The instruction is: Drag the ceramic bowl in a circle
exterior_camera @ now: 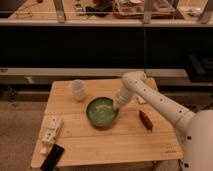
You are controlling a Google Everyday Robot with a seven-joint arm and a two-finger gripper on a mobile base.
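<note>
The ceramic bowl (101, 111) is round, shallow and glossy green with a darker rim. It sits near the middle of the wooden table (125, 140). My white arm reaches in from the right, and the gripper (117, 104) is at the bowl's right rim, touching it. The small translucent whitish cup (77, 90) stands upright just behind and to the left of the bowl, apart from it.
A reddish-brown snack (145, 119) lies to the right of the bowl. A white packet (50, 129) and a black flat object (52, 157) lie at the front left corner. A dark counter with a railing runs behind the table.
</note>
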